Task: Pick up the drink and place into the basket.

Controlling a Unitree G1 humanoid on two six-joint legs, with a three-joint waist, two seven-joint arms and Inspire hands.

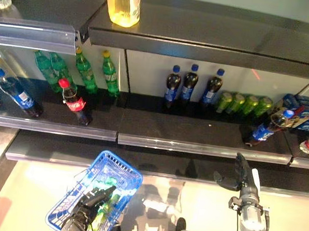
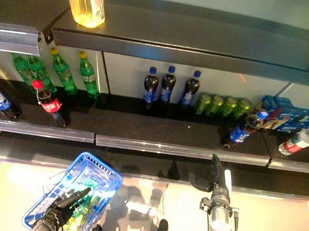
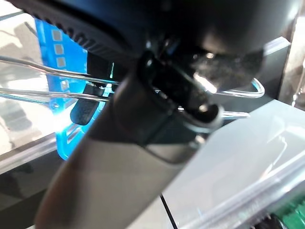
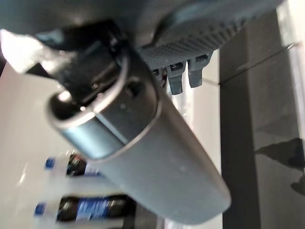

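Observation:
My left hand (image 1: pixel 90 201) is at the lower left, its fingers curled round the wire handles (image 3: pixel 43 93) of a blue plastic basket (image 1: pixel 126 172). Green bottles (image 1: pixel 104 210) lie inside the basket, partly hidden under the hand. My right hand (image 1: pixel 242 174) is at the lower right, just in front of the lower shelf's edge, with straight fingers, thumb out, and nothing in it. On the shelf beyond it stand three dark bottles with blue caps (image 1: pixel 188 85). To the right of the hand, another blue-capped bottle (image 1: pixel 268 129) stands upright.
The same shelf (image 1: pixel 159 131) also holds green bottles (image 1: pixel 87 70), a red-capped cola bottle (image 1: pixel 75 102), green cans (image 1: pixel 243 103) and blue packs (image 1: pixel 302 110). A yellow bottle (image 1: pixel 124 5) stands on the upper shelf. A clear rail (image 1: pixel 199 147) runs along the shelf's front.

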